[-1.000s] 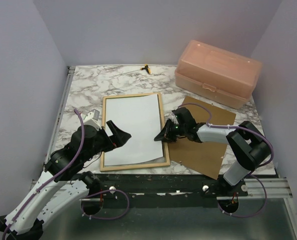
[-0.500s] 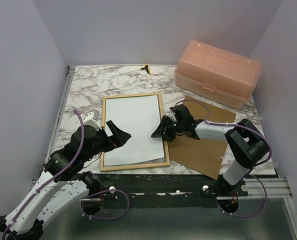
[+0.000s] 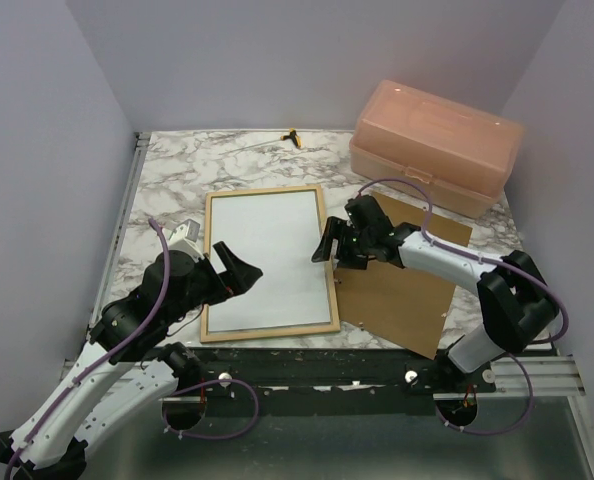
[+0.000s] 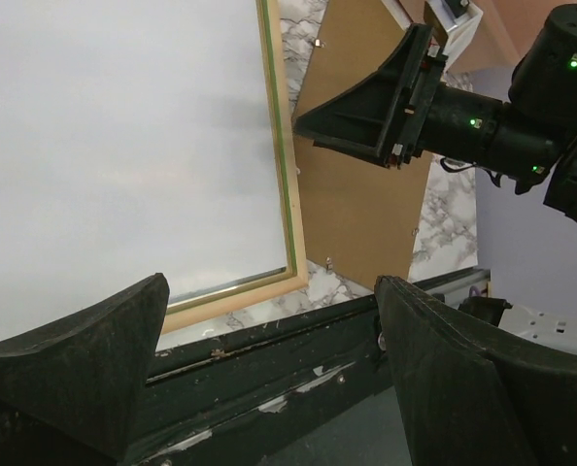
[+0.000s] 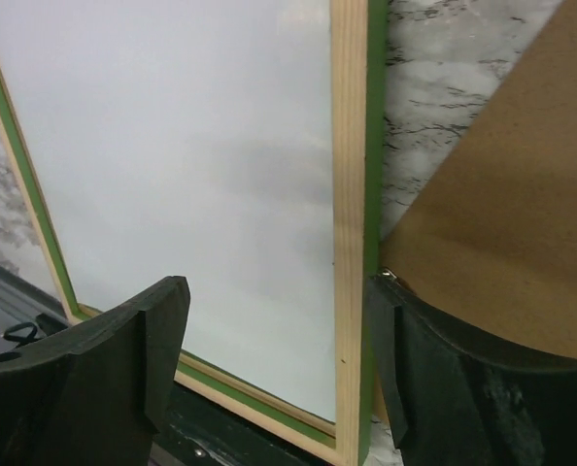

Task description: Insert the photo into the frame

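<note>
White rectangular paper photo point(image 3: 267, 255) inside thin-railed wooden frame point(image 3: 267, 192). Frame's right rail beneath right gripper point(image 3: 329, 252); photo to its left, stiff brown hardboard panel point(image 3: 397, 300) to its right.

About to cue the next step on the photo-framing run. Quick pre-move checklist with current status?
1. Photo lies white side up inside the frame rails: ok.
2. Frame's bare wood back faces up: ok.
3. Right hand open, holding nothing, over the right rail: ok.
4. Left hand open, holding nothing: ok.
5. Brown backing panel free of the frame: cannot tell; its corner meets the right rail.
</note>
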`<state>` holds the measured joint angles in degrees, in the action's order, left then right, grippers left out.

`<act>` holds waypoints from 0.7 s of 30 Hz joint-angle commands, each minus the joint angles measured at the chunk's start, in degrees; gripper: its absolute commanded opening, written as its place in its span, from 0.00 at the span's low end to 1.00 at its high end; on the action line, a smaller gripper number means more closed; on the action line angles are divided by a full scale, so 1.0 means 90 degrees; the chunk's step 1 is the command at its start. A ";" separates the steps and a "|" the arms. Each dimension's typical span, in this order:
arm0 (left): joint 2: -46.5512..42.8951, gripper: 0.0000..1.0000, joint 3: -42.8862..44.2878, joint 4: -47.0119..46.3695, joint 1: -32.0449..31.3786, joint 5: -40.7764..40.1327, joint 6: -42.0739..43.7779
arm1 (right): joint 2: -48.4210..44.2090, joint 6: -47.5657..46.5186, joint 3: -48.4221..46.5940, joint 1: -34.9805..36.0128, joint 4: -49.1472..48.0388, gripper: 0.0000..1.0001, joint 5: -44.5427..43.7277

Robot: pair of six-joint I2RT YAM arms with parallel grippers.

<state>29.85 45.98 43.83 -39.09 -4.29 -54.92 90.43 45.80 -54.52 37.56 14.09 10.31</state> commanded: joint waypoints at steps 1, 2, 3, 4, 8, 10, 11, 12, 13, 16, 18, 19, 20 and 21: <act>0.0041 0.91 -0.0077 -0.0080 0.0025 0.0159 0.0026 | -0.0288 -0.0432 -0.0108 0.0013 0.0897 0.80 -0.0920; 0.0058 0.91 -0.0070 -0.0084 0.0027 0.0172 0.0027 | -0.0292 -0.0444 -0.0067 -0.0040 0.0948 0.81 -0.0881; 0.0069 0.91 -0.0059 -0.0085 0.0022 0.0188 0.0037 | -0.0283 -0.0458 0.0005 -0.0096 0.0964 0.80 -0.0814; 0.0075 0.91 -0.0050 -0.0090 0.0027 0.0194 0.0046 | -0.0290 -0.0468 0.0076 -0.0160 0.0964 0.80 -0.0704; 0.0062 0.91 -0.0039 -0.0072 0.0027 0.0175 0.0066 | -0.0367 -0.0479 0.0448 -0.0263 0.0913 0.77 -0.0387; 0.0060 0.91 -0.0039 -0.0071 0.0024 0.0164 0.0067 | -0.0443 -0.0441 0.0648 -0.0263 0.0830 0.73 -0.0170; 0.0070 0.91 -0.0046 -0.0075 0.0026 0.0163 0.0067 | -0.0486 -0.0420 0.0731 -0.0258 0.0786 0.71 -0.0027; 0.0071 0.91 -0.0045 -0.0084 0.0020 0.0165 0.0075 | -0.0523 -0.0419 0.0845 -0.0258 0.0702 0.69 0.0111; 0.0088 0.92 -0.0059 -0.0099 0.0027 0.0173 0.0076 | -0.0545 -0.0397 0.0934 -0.0258 0.0615 0.67 0.0235; 0.0117 0.91 -0.0106 -0.0167 0.0021 0.0203 0.0076 | -0.0473 -0.0342 0.1159 -0.0250 0.0381 0.59 0.0505; 0.0139 0.92 -0.0128 -0.0193 0.0024 0.0240 0.0076 | -0.0343 -0.0318 0.1206 -0.0243 0.0292 0.57 0.0628; 0.0152 0.92 -0.0135 -0.0193 0.0027 0.0245 0.0076 | -0.0303 -0.0297 0.1223 -0.0236 0.0240 0.56 0.0728; 0.0157 0.92 -0.0138 -0.0188 0.0027 0.0252 0.0071 | -0.0267 -0.0271 0.1222 -0.0223 0.0178 0.55 0.0763; 0.0155 0.92 -0.0133 -0.0183 0.0021 0.0253 0.0085 | -0.0248 -0.0256 0.1208 -0.0205 0.0133 0.54 0.0809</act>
<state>30.83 45.69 43.29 -39.09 -3.60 -54.87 87.00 42.72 -44.40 35.20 18.55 13.67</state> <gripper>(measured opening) 0.914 0.557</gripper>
